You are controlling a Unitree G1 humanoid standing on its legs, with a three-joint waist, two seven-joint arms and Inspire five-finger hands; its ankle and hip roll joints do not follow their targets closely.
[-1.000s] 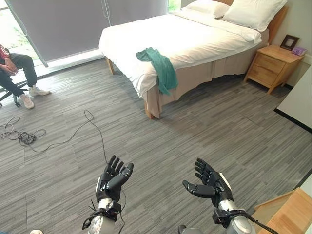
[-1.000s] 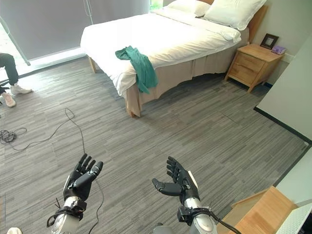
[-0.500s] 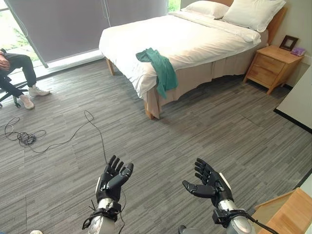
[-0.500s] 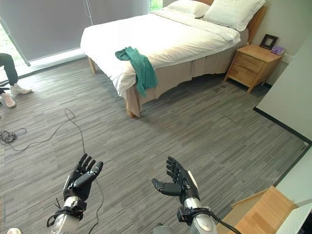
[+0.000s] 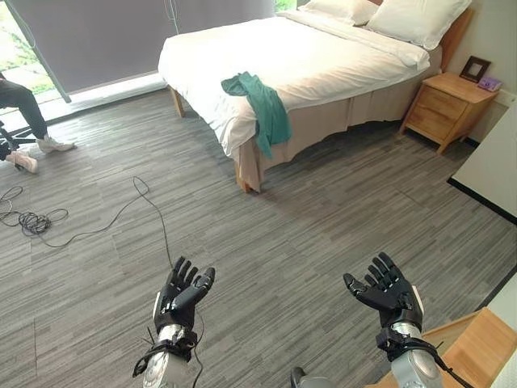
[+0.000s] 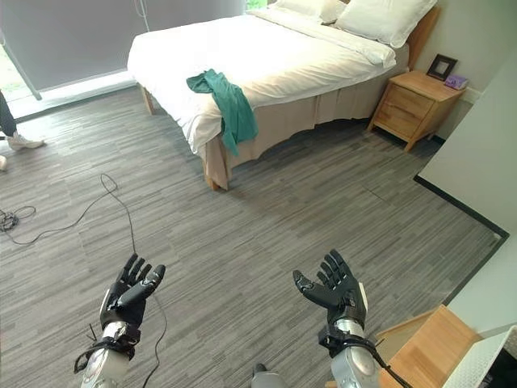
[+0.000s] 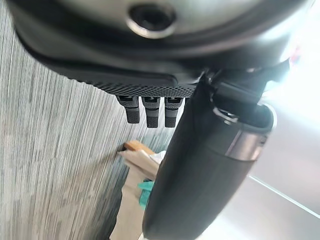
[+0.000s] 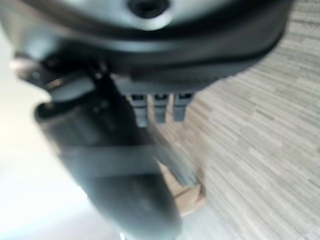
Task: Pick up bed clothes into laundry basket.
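Observation:
A teal garment (image 5: 263,105) lies on the near corner of a white bed (image 5: 323,56) and hangs down over its side, far ahead of me. My left hand (image 5: 182,297) is held low over the grey floor at the lower left, fingers straight and empty. My right hand (image 5: 388,291) is held low at the lower right, palm facing inward, fingers spread and empty. The garment (image 7: 145,192) shows as a small teal patch past the left hand's thumb in the left wrist view.
A wooden nightstand (image 5: 447,109) with a picture frame (image 5: 473,69) stands right of the bed. A wooden piece of furniture (image 5: 477,347) sits at the lower right corner. A seated person's legs (image 5: 24,121) show at the far left. White pillows (image 5: 408,18) lie at the bed's head.
My right hand has moved to the right and turned, its fingers now spread upward. The whole picture has shifted slightly, so the camera moved. The left hand has barely changed.

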